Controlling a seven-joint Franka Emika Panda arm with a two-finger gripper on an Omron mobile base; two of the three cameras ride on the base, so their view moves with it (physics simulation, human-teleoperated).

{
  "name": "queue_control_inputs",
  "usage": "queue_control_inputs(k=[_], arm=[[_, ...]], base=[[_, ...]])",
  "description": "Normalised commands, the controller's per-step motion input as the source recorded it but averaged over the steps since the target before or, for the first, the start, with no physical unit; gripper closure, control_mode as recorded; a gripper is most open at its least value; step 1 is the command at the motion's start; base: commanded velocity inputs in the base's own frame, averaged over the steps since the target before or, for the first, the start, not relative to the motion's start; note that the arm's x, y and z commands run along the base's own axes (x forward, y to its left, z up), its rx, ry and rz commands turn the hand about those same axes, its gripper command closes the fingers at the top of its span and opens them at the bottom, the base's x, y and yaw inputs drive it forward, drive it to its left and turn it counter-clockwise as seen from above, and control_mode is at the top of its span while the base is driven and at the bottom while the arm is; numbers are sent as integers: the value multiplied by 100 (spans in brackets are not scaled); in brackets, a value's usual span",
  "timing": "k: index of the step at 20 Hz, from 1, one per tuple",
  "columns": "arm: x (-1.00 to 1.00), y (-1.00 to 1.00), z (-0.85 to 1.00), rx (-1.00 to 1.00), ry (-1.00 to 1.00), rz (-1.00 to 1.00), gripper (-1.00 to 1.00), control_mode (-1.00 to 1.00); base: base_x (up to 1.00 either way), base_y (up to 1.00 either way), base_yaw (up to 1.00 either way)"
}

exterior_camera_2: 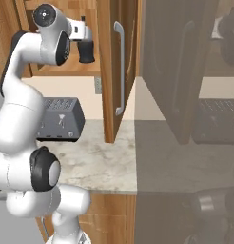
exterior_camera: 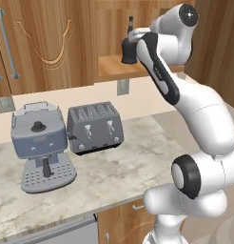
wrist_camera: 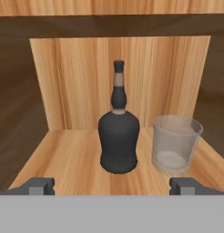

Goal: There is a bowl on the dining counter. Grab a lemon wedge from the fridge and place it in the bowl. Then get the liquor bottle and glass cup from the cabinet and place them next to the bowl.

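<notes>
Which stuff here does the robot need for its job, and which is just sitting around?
For the job: liquor bottle, glass cup, both upright on the cabinet shelf; the open gripper faces them.

Just sitting around: toaster, coffee machine, on the counter.

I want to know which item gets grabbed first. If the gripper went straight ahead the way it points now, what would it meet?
Most likely the liquor bottle, upright and centred between the open gripper's fingertips. The glass cup stands off to one side of that line, though depth is hard to judge.
</notes>
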Motion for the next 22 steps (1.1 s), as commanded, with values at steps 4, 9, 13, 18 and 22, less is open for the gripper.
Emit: queue_control_inputs(k=[4,9,13,18,22], arm=[[56,1,0,0,0,0,-100,-100],[49,0,0,0,0,0,-100,-100],[36,0,2,0,0,0,-100,-100],[29,5,0,0,0,0,-100,-100],[22,7,0,0,0,0,-100,-100]], base=[[0,0,0],[0,0,0],[0,0,0],[0,0,0],[0,0,0]])
